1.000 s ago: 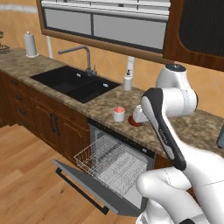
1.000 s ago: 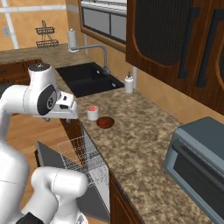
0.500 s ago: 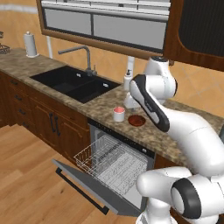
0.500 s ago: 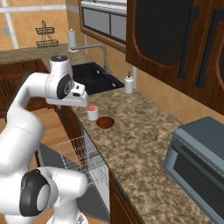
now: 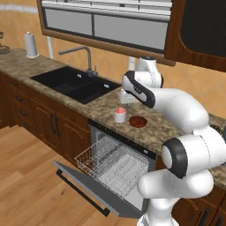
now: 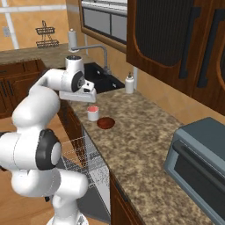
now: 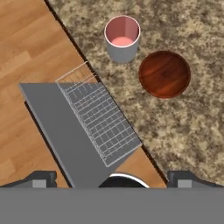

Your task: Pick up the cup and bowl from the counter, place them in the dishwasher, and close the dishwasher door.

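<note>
Left base view: my gripper [image 5: 126, 96] hangs above the counter [image 5: 101, 106], jaws wide, holding nothing; cup [image 5: 119, 114] and bowl [image 5: 138, 121] sit side by side below it.
Right base view: cup [image 6: 92, 113] just beside bowl [image 6: 106, 123], near the counter's front edge.
Hand view: dishwasher door [image 7: 61, 140] down, rack [image 7: 99, 118] pulled out over it.
</note>
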Motion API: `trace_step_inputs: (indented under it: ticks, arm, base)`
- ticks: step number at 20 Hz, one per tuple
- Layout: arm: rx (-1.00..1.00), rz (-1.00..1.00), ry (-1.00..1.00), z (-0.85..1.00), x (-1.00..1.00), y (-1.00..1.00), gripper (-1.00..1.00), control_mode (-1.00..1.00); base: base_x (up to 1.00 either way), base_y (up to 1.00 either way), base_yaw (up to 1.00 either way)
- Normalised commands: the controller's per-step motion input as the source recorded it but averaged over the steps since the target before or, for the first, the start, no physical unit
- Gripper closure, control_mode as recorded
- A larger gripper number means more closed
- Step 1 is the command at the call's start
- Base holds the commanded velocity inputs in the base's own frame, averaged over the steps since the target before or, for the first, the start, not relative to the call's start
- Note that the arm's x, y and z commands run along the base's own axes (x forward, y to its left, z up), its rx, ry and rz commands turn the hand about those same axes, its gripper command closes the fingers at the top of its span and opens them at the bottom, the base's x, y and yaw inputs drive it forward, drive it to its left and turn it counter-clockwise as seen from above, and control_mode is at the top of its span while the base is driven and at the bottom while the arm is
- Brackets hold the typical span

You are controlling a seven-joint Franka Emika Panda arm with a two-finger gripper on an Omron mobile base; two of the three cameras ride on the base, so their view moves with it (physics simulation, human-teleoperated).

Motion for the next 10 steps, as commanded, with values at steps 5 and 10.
trace_step_inputs:
  ticks: [5,10]
  arm:
    - [0.0,0.0,0.01,-0.48,0.43,-0.08,-1.0,-1.0]
    - [0.0,0.0,0.01,-0.52,0.5,-0.1,-1.0,-1.0]
  base:
    - [0.0,0.0,0.0]
    - [0.0,0.0,0.0]
